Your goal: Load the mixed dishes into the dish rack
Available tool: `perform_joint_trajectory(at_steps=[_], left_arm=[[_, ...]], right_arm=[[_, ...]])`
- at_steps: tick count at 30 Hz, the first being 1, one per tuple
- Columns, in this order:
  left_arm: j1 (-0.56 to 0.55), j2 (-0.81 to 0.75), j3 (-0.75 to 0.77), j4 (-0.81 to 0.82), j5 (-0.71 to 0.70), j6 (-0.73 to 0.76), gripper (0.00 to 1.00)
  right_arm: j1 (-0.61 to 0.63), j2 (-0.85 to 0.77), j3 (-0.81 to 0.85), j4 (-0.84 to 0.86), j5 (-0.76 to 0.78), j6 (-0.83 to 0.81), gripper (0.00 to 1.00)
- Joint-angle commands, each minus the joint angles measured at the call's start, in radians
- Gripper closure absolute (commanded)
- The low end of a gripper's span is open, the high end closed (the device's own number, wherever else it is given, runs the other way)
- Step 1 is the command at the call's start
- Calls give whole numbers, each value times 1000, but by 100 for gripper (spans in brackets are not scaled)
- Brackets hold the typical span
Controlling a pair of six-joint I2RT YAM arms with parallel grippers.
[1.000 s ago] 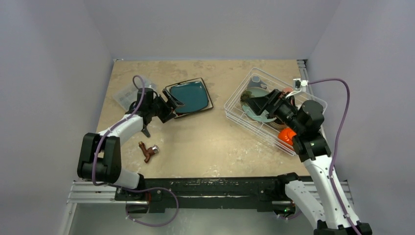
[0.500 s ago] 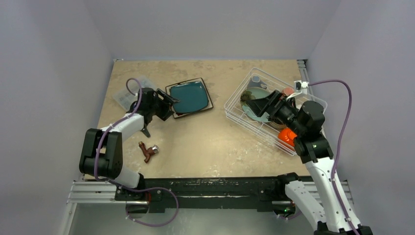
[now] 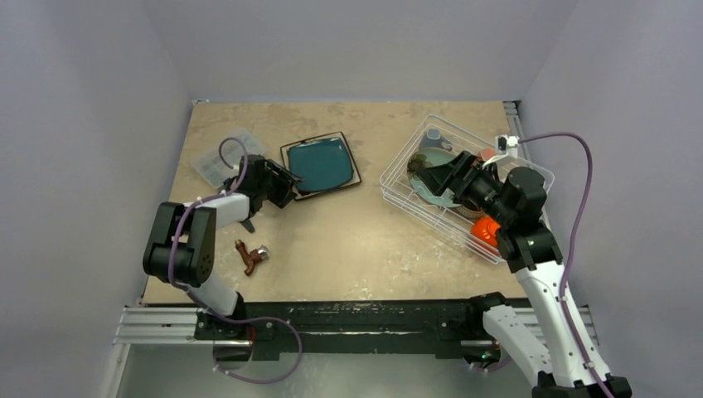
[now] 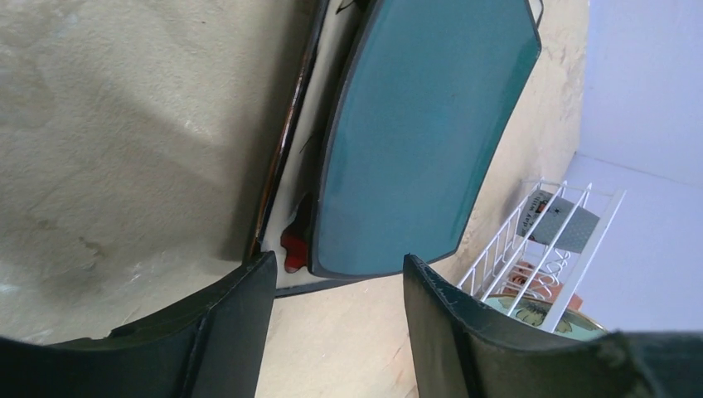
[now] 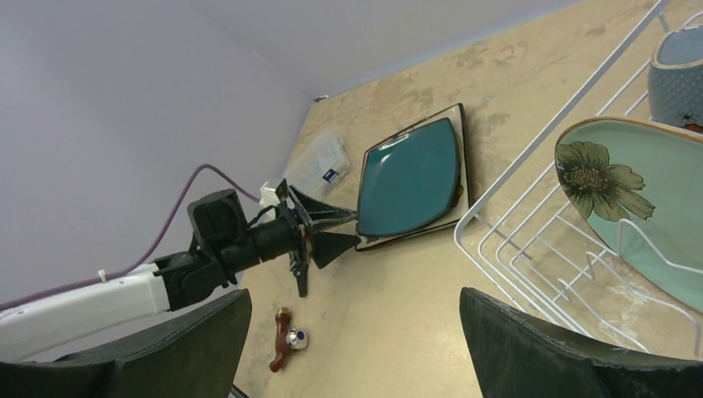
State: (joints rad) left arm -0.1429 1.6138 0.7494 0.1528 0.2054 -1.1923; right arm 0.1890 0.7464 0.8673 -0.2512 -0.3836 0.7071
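Left gripper (image 4: 338, 257): jaws apart, nothing clamped. Teal plate (image 4: 423, 124), stacked on the square dark-rimmed plate (image 4: 298, 174), has its near corner at the mouth of the gap; contact unclear.

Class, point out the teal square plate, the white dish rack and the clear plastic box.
teal square plate (image 3: 322, 162): top view, centre of its face.
white dish rack (image 5: 547, 124): right wrist view, on its rim wire.
clear plastic box (image 3: 211, 166): top view, on its lid.
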Motion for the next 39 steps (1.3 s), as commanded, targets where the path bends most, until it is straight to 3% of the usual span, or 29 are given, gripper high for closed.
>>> perform_joint_trajectory(at_steps=[1,11,27,33,37,38,39], left_arm=[[7,26,29,95,30,-14,44],[8,90,14,196,39,-38,55],[3,163,-44,332,0,-70,58],[3,227,-68,479,32,-84,58],[3,273,-84,610,80,-127,67],[3,276,-86,622,86,-130,72],[3,272,-91,626,85,-131,83]], right_arm=[[2,-10,31,39,5,3,2],[3,-9,13,57,-3,23,2],[4,-26,-7,65,12,39,2],[6,-25,-10,68,14,48,2],[7,-30,-3,44,27,36,2],[7,-32,-2,39,32,33,2],[6,-33,-1,37,34,31,2]])
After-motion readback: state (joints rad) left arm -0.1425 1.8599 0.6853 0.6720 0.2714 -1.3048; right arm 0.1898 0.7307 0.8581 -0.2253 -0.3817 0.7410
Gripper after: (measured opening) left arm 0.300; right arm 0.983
